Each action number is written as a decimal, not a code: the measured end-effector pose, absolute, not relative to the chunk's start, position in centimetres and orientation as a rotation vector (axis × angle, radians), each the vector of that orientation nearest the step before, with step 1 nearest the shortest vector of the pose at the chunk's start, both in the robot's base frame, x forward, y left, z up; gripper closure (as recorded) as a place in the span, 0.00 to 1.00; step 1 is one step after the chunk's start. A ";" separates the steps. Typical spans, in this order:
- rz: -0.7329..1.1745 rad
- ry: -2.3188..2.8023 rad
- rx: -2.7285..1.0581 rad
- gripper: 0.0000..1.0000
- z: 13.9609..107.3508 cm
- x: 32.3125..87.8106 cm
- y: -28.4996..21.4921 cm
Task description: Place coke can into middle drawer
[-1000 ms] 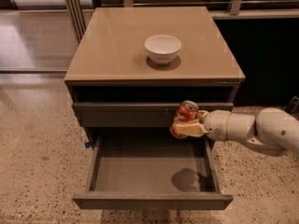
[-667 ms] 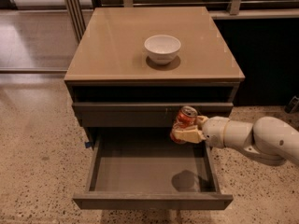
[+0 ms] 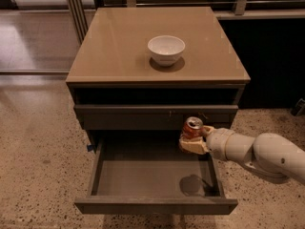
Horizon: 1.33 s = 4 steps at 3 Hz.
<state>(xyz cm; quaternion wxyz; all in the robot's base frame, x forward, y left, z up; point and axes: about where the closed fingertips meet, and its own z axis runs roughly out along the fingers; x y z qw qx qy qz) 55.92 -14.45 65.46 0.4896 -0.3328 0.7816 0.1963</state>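
Above the right rear part of the open middle drawer (image 3: 143, 171), the coke can (image 3: 193, 127) is held clear of the drawer bottom, just in front of the closed drawer front (image 3: 133, 116) above it.

Can: small cylinder, red-orange body with white lettering, silver top facing up, roughly upright. Its lower half is clamped by the tool (image 3: 193, 145), which is closed on the can with tan fingers on either side. The tool is carried on a smooth, rounded white arm (image 3: 259, 152) reaching in from the right.

Drawer: wide, shallow, dark grey, with a flat matte bottom, low side walls and a plain flat front. It is pulled out toward the camera. A round shadow (image 3: 190, 185) is cast on the bottom near the right front.

Table (image 3: 119, 46): square, glossy tan top on a dark grey body. A white bowl (image 3: 166, 49), round and smooth, is set right of centre on the top, well apart from the can.

Terrazzo floor (image 3: 38, 147): speckled beige, polished.
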 end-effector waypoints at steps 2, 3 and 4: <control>0.489 1.893 -0.776 1.00 64.3 55.7 -13.9; 0.529 1.930 -0.754 1.00 59.1 54.8 -12.6; 0.529 1.953 -0.750 1.00 54.7 54.0 -11.7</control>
